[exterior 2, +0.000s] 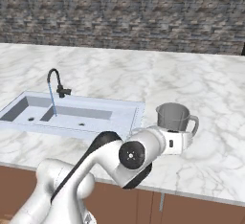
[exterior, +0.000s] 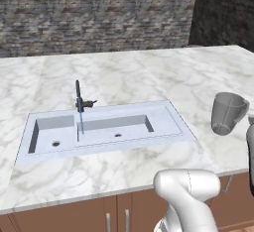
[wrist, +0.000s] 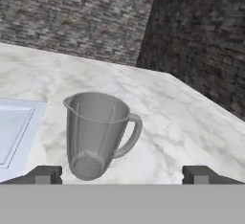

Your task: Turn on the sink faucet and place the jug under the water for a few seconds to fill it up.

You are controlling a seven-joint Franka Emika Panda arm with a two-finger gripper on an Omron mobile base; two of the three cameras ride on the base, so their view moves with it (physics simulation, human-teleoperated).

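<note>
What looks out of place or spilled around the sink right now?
Nothing is spilled. The water runs from the sink faucet into the sink with nothing under it; the jug stands upright on the counter, off to the sink's right.

The sink [exterior: 171,122] is set into the counter [exterior: 149,72], and every place here is given from it. The sink faucet [exterior: 78,97] stands on the counter just behind the sink's back rim, near the divider between the two basins. The water [exterior: 81,119] falls from the spout into the sink beside that divider. The jug [exterior: 226,113] stands upright on the counter to the right of the sink, apart from its right rim, with its handle turned away from the sink. The gripper [wrist: 119,175] sits in front of the jug, right of the sink, its fingers [wrist: 43,174] wide apart with the jug between and beyond them. A brick wall [exterior: 94,13] rises behind the counter, well behind the sink.
</note>
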